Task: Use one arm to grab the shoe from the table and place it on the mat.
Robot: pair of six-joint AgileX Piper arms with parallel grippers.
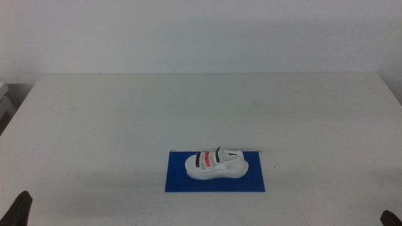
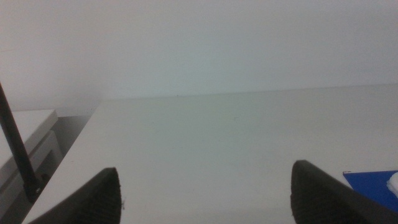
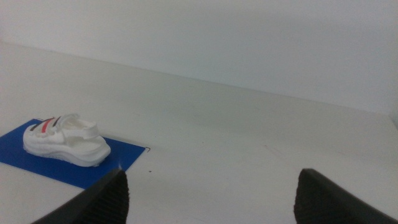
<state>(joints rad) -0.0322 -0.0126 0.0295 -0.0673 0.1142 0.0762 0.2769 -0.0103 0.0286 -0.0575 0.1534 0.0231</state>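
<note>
The white shoe (image 1: pixel 216 164) with a black and a red strap lies on its sole on the dark blue mat (image 1: pixel 215 181), near the front middle of the white table (image 1: pixel 188 107). It also shows in the right wrist view (image 3: pixel 65 142) on the mat (image 3: pixel 37 162). The left wrist view shows only a corner of the mat (image 2: pixel 373 186). The left gripper (image 1: pixel 20 209) waits at the bottom left corner, open and empty (image 2: pixel 205 199). The right gripper (image 1: pixel 391 217) waits at the bottom right corner, open and empty (image 3: pixel 211 199). Both are far from the shoe.
A white wall rises behind the table's far edge. A low white box (image 2: pixel 25 143) and a black cable (image 2: pixel 18 155) stand beyond the table's left edge.
</note>
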